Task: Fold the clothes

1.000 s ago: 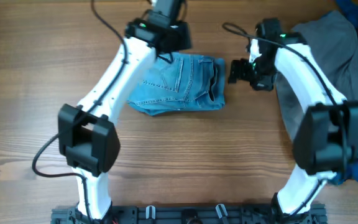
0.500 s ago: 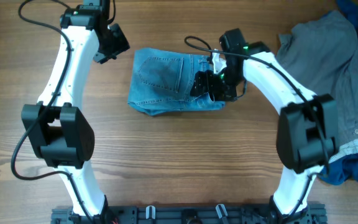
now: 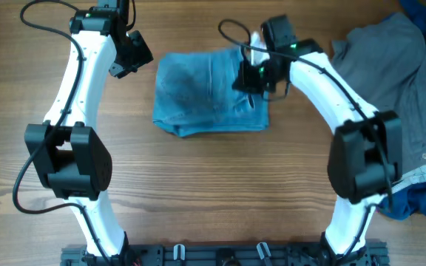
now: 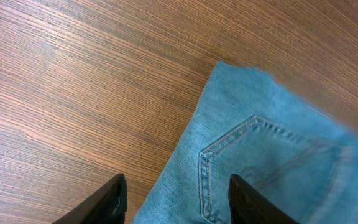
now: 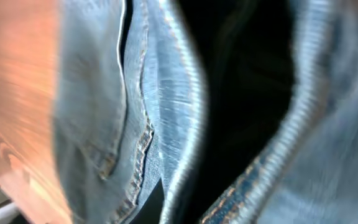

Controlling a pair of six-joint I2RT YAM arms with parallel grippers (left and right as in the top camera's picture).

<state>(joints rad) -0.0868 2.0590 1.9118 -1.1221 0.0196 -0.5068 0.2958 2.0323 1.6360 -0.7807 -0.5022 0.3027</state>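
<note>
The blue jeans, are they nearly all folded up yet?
Nearly. The light blue denim jeans already lie as a compact folded rectangle on the wooden table. In hand: the right gripper is closed on their right edge, while the left gripper hovers open beside them. Left: probably one last fold or tidy, and the grey garment looks unfolded.

Read no text, label, brand name, number or sign in any view; found none legible on the jeans (image 3: 198,92); found none on the wooden surface (image 3: 213,185) either.
</note>
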